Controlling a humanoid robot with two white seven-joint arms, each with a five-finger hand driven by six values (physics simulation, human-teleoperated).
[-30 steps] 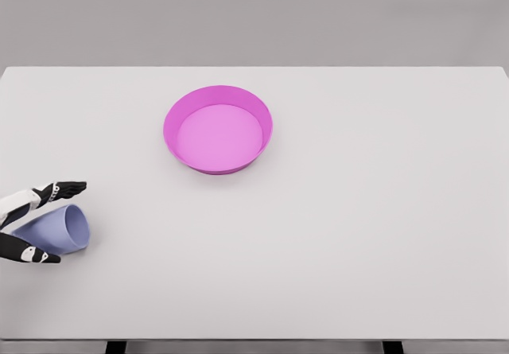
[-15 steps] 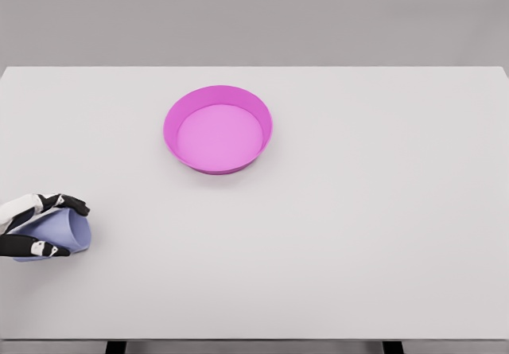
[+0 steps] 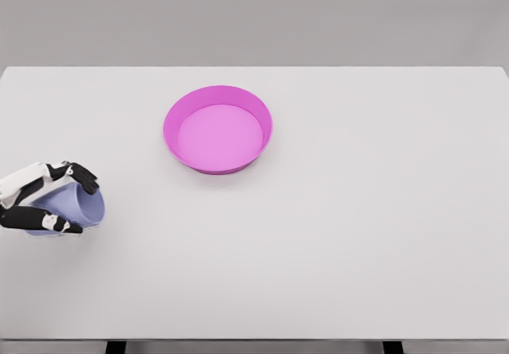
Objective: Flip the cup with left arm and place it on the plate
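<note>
White tabletop (image 3: 358, 235) fills the frame, carrying one shallow round magenta plate (image 3: 218, 128) at upper centre and one pale lavender plastic cup (image 3: 75, 207) at the far left edge. Lying roughly sideways, the cup's long axis runs left to right, open mouth facing right. Curled fingers of the left hand (image 3: 44, 203) clasp it from above and below.

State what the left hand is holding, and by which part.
The left hand holds the cup around its side wall, fingers over the top and thumb beneath.
</note>
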